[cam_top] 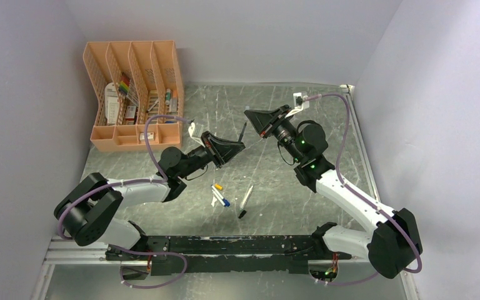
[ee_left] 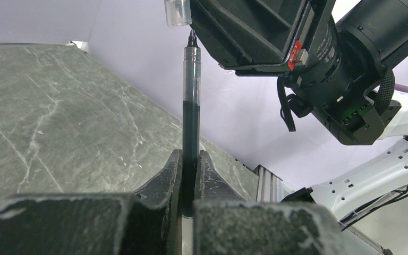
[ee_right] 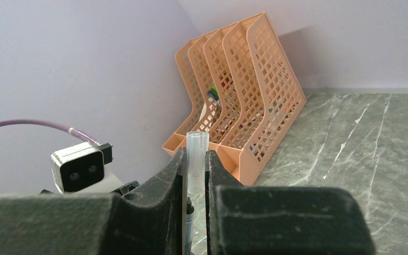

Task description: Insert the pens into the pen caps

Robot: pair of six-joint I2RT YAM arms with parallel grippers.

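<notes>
Looking down, arms: both reach in over the green marbled table (cam_top: 300, 206) and meet in mid-air above its middle.
Top view, left gripper (cam_top: 240, 147): closed around the dark pen (cam_top: 243, 132), which sticks up out of its tips towards the other arm.
Top view, right gripper (cam_top: 250, 116): its tips sit right at the pen's upper end; what it grips is too small to make out from here.
Top view, loose items: two white pens lie on the table between the arms. One white pen (cam_top: 215, 199) has a blue piece (cam_top: 225, 202) at its near end, and a yellow-orange piece (cam_top: 218, 186) lies just beyond it. The other white pen (cam_top: 247, 197) has a black end. Whether these coloured bits are fitted caps, I cannot tell.
Top view, back left corner: an orange file rack (cam_top: 134, 69) stands against the wall.
Left wrist view, pen: the dark pen (ee_left: 190, 122) stands straight up, pinched between the two fingers, narrow jaws.
Left wrist view, cap: a clear cap (ee_left: 178, 13) juts from the right gripper; the pen's point is just below its end and not inside it.
Right wrist view, cap: the clear cap (ee_right: 197, 154) is squeezed upright between the fingers, with a dark bit of pen just below it.
Right wrist view, background: file rack on the table, and a small grey camera box (ee_right: 79, 170) with a purple cable (ee_right: 26, 125).
</notes>
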